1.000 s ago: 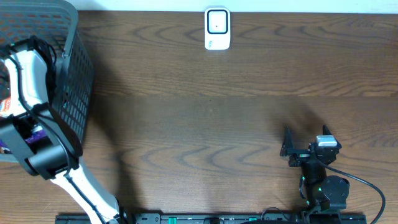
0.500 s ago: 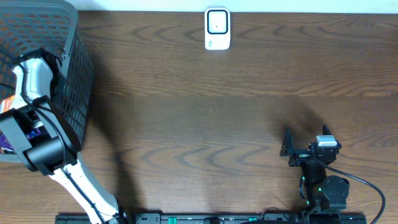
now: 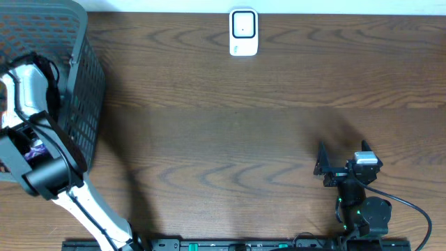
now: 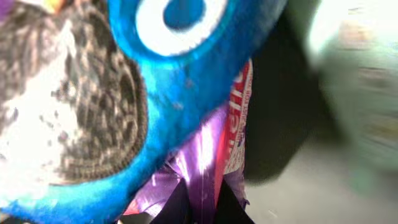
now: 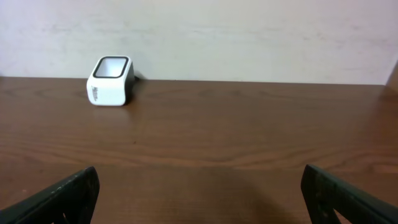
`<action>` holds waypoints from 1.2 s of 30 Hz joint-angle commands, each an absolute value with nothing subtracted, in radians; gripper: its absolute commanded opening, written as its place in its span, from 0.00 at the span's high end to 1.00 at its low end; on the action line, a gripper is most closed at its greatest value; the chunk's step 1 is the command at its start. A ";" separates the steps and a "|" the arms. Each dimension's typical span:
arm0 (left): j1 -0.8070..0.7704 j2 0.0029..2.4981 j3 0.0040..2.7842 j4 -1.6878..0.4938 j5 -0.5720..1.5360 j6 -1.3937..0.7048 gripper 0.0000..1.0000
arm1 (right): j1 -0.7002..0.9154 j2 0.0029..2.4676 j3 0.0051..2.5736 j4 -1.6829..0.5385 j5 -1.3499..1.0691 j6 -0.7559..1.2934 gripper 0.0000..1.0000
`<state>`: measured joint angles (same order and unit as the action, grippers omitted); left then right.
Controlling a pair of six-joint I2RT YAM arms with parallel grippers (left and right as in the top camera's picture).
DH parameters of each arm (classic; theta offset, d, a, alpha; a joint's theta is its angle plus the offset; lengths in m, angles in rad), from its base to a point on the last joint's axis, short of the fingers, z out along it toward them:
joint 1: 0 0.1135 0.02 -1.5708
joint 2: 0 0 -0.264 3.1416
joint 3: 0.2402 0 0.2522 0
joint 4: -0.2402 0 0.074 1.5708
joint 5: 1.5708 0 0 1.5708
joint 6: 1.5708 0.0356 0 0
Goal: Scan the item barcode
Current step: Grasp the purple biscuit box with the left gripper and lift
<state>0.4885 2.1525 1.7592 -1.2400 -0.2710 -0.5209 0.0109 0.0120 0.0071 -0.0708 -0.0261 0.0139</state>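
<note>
L arm rises from its base at the near edge, white link slanting up and left, black wrist over the rim of the grey mesh basket (image 3: pixel 87 90) at the bench's (image 3: pixel 230 139) far-left corner, forearm dipping inside. L hand (image 4: pixel 199 210) is down among the contents, clenched on the lower edge of the purple foil packet (image 4: pixel 202 165); dark fingers (image 4: pixel 177 208) show at the bottom of the wrist view w/ crinkled foil pinched between them. R arm sits folded by its base at the near-right, R hand (image 3: pixel 319 160) low over the bench, jaws spread wide w/ nothing between, facing the far edge. Packet is shiny, wrinkled purple foil. A red-and-white lettered strip (image 4: pixel 239 118) runs along its right side; can't tell if that's part of it or another pack. No barcode face shows. It sits inside the basket, mostly buried under a blue pack w/ a cookie picture (image 4: pixel 124 93); a blurred pale-green item (image 4: pixel 354 93) lies to the right. In the wrist view the visible foil runs up from the fingers, so its long axis looks roughly in line w/ the hand, but the full outline is hidden. White scanner (image 3: pixel 243 31) stands at the far-centre edge, well apart from the basket.
</note>
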 commanded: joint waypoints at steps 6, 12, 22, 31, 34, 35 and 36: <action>0.483 1.753 1.806 -1.122 -0.002 -0.491 0.93 | 0.020 0.007 0.006 -0.075 -0.024 0.006 0.01; 0.483 1.539 1.806 -1.042 0.032 -0.492 0.93 | 0.020 0.007 0.006 -0.075 -0.024 0.006 0.01; 0.483 1.298 1.806 -0.891 0.162 -0.491 0.93 | 0.020 0.007 0.006 -0.075 -0.024 0.006 0.01; 0.483 1.544 1.785 -0.978 -0.072 -0.505 0.02 | 0.020 0.007 0.006 -0.075 -0.024 0.006 0.01; 0.483 1.652 1.785 -1.004 -0.072 -0.561 0.02 | 0.020 0.007 0.006 -0.075 -0.024 0.006 0.01; 0.483 1.702 1.785 -1.018 -0.072 -0.611 0.02 | 0.020 0.007 0.006 -0.075 -0.024 0.006 0.01; 0.483 1.748 1.785 -1.031 -0.072 -0.649 0.02 | 0.020 0.007 0.006 -0.075 -0.024 0.006 0.01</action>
<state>0.4824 1.6596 1.7897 -1.0000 -0.0528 -0.5415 0.0109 0.0120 0.0071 -0.0704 -0.0261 0.0139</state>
